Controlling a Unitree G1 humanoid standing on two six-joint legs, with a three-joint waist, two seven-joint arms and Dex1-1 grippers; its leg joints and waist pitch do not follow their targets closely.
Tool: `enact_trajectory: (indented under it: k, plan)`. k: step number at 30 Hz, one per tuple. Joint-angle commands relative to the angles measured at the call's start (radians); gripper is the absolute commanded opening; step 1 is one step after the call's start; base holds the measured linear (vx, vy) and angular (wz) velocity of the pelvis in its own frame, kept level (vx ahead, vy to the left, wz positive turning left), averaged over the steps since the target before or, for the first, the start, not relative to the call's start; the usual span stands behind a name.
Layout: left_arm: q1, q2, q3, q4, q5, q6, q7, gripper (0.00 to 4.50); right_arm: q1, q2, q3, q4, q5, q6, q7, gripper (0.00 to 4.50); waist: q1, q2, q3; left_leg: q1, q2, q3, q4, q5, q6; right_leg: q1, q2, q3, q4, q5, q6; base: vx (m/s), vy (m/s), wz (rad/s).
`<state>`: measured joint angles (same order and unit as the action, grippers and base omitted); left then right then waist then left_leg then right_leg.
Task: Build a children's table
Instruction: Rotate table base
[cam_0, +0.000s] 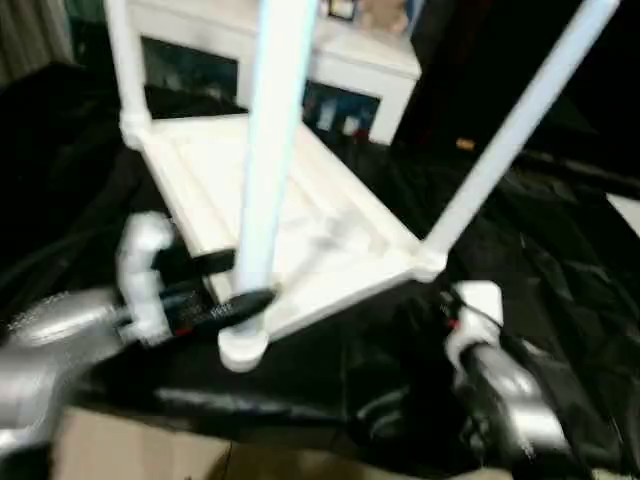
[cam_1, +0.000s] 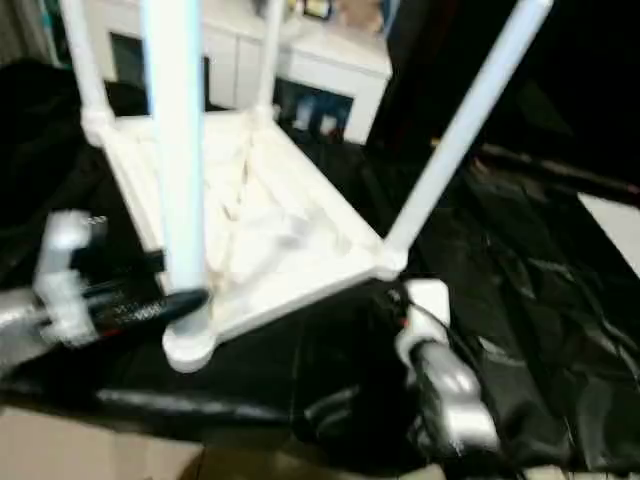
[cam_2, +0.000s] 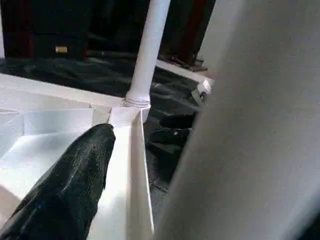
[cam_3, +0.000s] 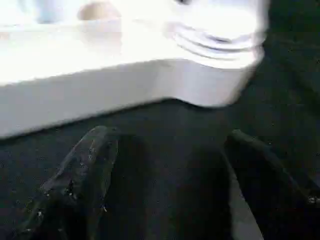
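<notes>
1. The table (cam_0: 300, 220) lay upside down on black sheeting (cam_0: 560, 280), filling the centre and upper left of the head views, its legs rising out of the top edge.
2. The left claw (cam_0: 240, 282) came in from the left, fingers spread wide either side of the nearest leg (cam_0: 268, 170), just above its corner socket (cam_0: 243, 345); I couldn't tell if they touched it.
3. The right claw (cam_3: 170, 170) stood wide and empty, near the right-hand corner (cam_3: 220, 60).
4. A white cabinet (cam_0: 340, 70) stood behind.
</notes>
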<state>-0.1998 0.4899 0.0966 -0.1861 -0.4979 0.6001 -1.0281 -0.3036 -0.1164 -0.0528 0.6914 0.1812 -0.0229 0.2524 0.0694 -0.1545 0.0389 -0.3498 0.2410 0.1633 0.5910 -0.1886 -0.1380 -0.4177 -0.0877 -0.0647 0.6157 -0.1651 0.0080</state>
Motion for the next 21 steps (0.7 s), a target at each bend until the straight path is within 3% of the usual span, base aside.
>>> enact_trajectory:
  k: [1, 2, 3, 4, 5, 6, 7, 8, 9, 10, 16, 21]
  plan:
    - [-0.028, -0.014, -0.035, 0.01, 0.013, -0.018, 0.009, 4.45, -0.033, -0.001, -0.005, 0.046, -0.011, -0.018, 0.007, 3.8, 0.002, 0.057, -0.051, -0.005, -0.019, 0.009, -0.084, -0.32, -0.05, 0.041, -0.024, 0.03, -0.064, -0.293, -0.104, 0.0, 0.0, 0.0]
    - [-0.05, -0.023, -0.06, 0.01, 0.004, -0.009, -0.001, 4.45, -0.074, 0.016, -0.003, 0.09, -0.013, -0.028, 0.013, 3.8, -0.005, 0.052, -0.057, -0.003, -0.019, 0.013, -0.079, -0.297, -0.046, 0.043, -0.021, 0.029, -0.061, -0.226, -0.128, 0.0, 0.0, 0.0]
    - [-0.065, -0.029, -0.078, 0.012, -0.002, -0.005, -0.009, 4.45, -0.105, 0.028, -0.002, 0.128, -0.014, -0.039, 0.016, 3.8, -0.001, 0.064, -0.052, -0.005, -0.02, 0.011, -0.083, -0.292, -0.048, 0.045, -0.02, 0.028, -0.054, -0.214, -0.142, 0.0, 0.0, 0.0]
    - [-0.088, -0.038, -0.098, 0.009, -0.015, 0.008, -0.023, 4.45, -0.138, 0.04, 0.004, 0.168, -0.021, -0.05, 0.022, 3.8, -0.005, 0.072, -0.061, 0.0, -0.021, 0.016, -0.075, -0.266, -0.042, 0.047, -0.023, 0.029, -0.054, -0.148, -0.17, 0.0, 0.0, 0.0]
    - [-0.108, -0.046, -0.115, 0.009, -0.024, 0.017, -0.035, 4.45, -0.164, 0.047, 0.013, 0.203, -0.033, -0.062, 0.024, 3.8, 0.001, 0.095, -0.052, -0.003, -0.022, 0.012, -0.081, -0.27, -0.046, 0.051, -0.02, 0.027, -0.047, -0.143, -0.185, 0.0, 0.0, 0.0]
    - [-0.122, -0.051, -0.129, 0.007, -0.028, 0.025, -0.043, 4.45, -0.177, 0.049, 0.019, 0.22, -0.042, -0.067, 0.024, 3.8, -0.002, 0.082, -0.053, -0.005, -0.022, 0.016, -0.078, -0.263, -0.042, 0.052, -0.022, 0.028, -0.05, -0.141, -0.188, 0.0, 0.0, 0.0]
    - [-0.142, -0.056, -0.15, 0.009, -0.03, 0.032, -0.059, 4.45, -0.196, 0.054, 0.025, 0.244, -0.052, -0.075, 0.022, 3.8, 0.004, 0.108, -0.051, -0.001, -0.024, 0.014, -0.08, -0.282, -0.042, 0.053, -0.024, 0.028, -0.052, -0.172, -0.193, 0.0, 0.0, 0.0]
    - [-0.163, -0.063, -0.172, 0.013, -0.03, 0.037, -0.072, 4.45, -0.204, 0.057, 0.025, 0.252, -0.054, -0.08, 0.02, 3.8, 0.007, 0.125, -0.052, -0.001, -0.025, 0.012, -0.078, -0.278, -0.042, 0.056, -0.027, 0.029, -0.049, -0.171, -0.2, 0.0, 0.0, 0.0]
    - [-0.177, -0.068, -0.185, 0.017, -0.03, 0.04, -0.081, 4.45, -0.207, 0.059, 0.024, 0.255, -0.054, -0.082, 0.018, 3.8, 0.002, 0.112, -0.051, -0.002, -0.025, 0.017, -0.078, -0.273, -0.037, 0.055, -0.024, 0.029, -0.057, -0.169, -0.2, 0.0, 0.0, 0.0]
    - [-0.186, -0.07, -0.193, 0.022, -0.03, 0.041, -0.085, 4.45, -0.211, 0.06, 0.023, 0.26, -0.053, -0.085, 0.017, 3.8, 0.003, 0.112, -0.051, -0.004, -0.027, 0.017, -0.076, -0.266, -0.03, 0.059, -0.023, 0.029, -0.054, -0.174, -0.204, 0.0, 0.0, 0.0]
    - [-0.254, -0.169, -0.317, 0.063, -0.003, 0.016, -0.101, 4.45, -0.191, 0.05, 0.007, 0.241, -0.044, -0.116, 0.028, 3.8, -0.003, 0.138, -0.05, -0.004, -0.026, 0.02, -0.074, -0.256, -0.016, 0.059, -0.024, 0.031, -0.063, -0.225, -0.201, 0.0, 0.0, 0.0]
    - [-0.29, -0.27, -0.402, 0.135, 0.03, -0.027, -0.088, 4.45, -0.168, 0.035, 0.012, 0.192, -0.045, -0.129, 0.079, 3.8, -0.009, 0.132, -0.053, -0.005, -0.026, 0.024, -0.071, -0.243, 0.003, 0.061, -0.02, 0.03, -0.066, -0.203, -0.205, 0.0, 0.0, 0.0]
